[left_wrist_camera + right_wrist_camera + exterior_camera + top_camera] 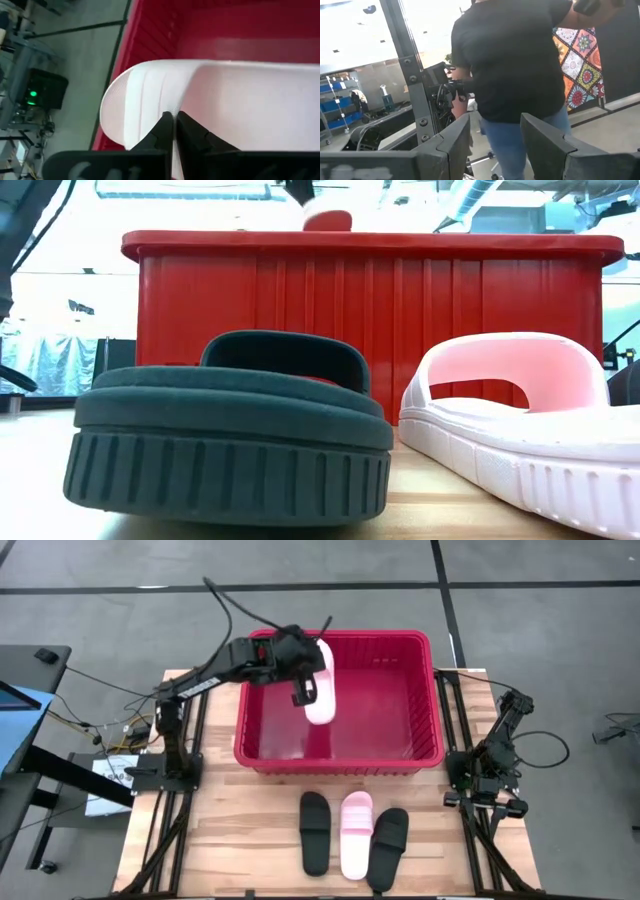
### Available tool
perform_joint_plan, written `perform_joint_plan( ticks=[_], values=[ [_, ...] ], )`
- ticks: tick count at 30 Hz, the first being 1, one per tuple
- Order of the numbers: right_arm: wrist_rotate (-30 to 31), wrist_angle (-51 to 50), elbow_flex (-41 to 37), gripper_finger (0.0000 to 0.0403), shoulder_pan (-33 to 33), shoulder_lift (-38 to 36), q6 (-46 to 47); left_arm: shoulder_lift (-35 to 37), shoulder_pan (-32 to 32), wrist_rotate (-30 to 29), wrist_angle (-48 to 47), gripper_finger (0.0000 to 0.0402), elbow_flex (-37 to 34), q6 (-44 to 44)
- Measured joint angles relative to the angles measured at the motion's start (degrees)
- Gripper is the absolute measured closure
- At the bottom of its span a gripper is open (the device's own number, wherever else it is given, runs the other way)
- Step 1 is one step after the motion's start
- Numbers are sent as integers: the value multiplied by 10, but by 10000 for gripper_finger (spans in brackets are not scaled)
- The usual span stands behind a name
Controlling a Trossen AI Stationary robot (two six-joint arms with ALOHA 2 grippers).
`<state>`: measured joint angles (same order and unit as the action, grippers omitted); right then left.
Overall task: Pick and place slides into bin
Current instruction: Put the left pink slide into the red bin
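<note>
My left gripper (pixel 305 690) is shut on a pale pink slide (pixel 322 685) held over the left part of the red bin (pixel 425 745); the slide also fills the left wrist view (pixel 225 100). Its tip pokes above the bin's rim in the low view (pixel 327 220). Two black slides (pixel 315 830) (pixel 388 840) and one pale pink slide (pixel 356 832) lie soles down on the table in front of the bin. My right gripper (pixel 495 140) is open and empty, parked at the table's right edge. My left gripper pinches a thin edge of the pink slide (pixel 175 107) between its two fingers (pixel 162 132). The fingers come from the table's left, slanting down. The slide is lifted clear above the bin's floor, its length running from near to far.
The bin stands at the table's far middle, its floor bare around the held slide. The right arm (pixel 495 760) is folded beside the bin's right wall. A person stands in the room beyond the table in the right wrist view (pixel 515 65).
</note>
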<state>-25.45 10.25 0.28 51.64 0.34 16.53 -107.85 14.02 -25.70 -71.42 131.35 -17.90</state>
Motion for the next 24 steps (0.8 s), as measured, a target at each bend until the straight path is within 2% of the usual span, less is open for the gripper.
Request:
perform_joint_plan(
  ticks=[9, 24],
  values=[
    [0, 0, 0, 236, 0, 0, 0, 0, 24, 56, 86, 401, -106, -29],
    [0, 0, 0, 236, 0, 0, 0, 0, 32, 67, 221, 401, -305, -59]
  ],
)
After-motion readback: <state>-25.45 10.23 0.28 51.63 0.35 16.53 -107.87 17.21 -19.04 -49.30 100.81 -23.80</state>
